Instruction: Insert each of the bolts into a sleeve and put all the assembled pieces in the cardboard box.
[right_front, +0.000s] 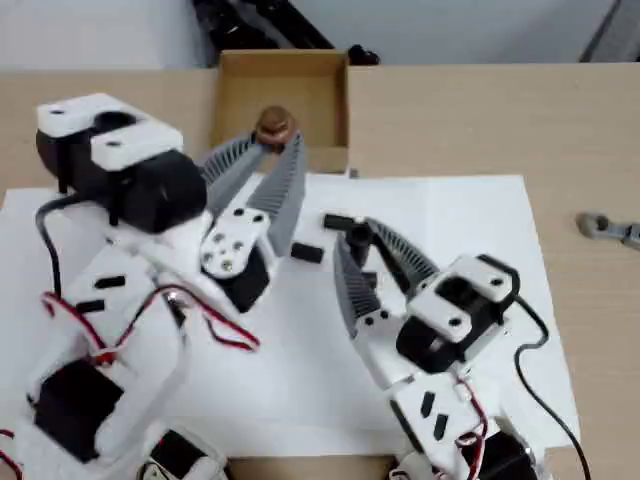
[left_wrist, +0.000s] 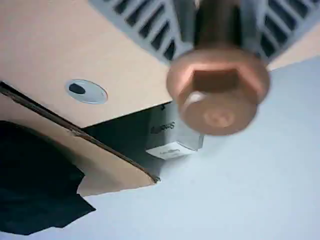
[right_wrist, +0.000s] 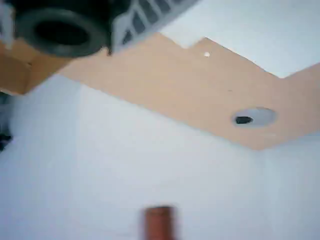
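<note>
My left gripper (right_front: 273, 137) is shut on a copper bolt (right_front: 272, 125) and holds it at the near wall of the cardboard box (right_front: 330, 85). In the left wrist view the bolt's hex head (left_wrist: 217, 92) faces the camera, its shank between the grey fingers (left_wrist: 150, 30). My right gripper (right_front: 353, 238) is over the white paper (right_front: 470, 215), shut on a black sleeve (right_front: 358, 234). In the right wrist view the sleeve's round opening (right_wrist: 62, 32) shows, and a blurred copper piece (right_wrist: 159, 222) lies farther off. Loose black sleeves (right_front: 338, 221) (right_front: 307, 253) lie on the paper between the arms.
A metal tool (right_front: 605, 228) lies on the bare wooden table at the right edge. Dark gear stands behind the box at the back. The paper's upper right corner and, but for the tool, the table to the right are free.
</note>
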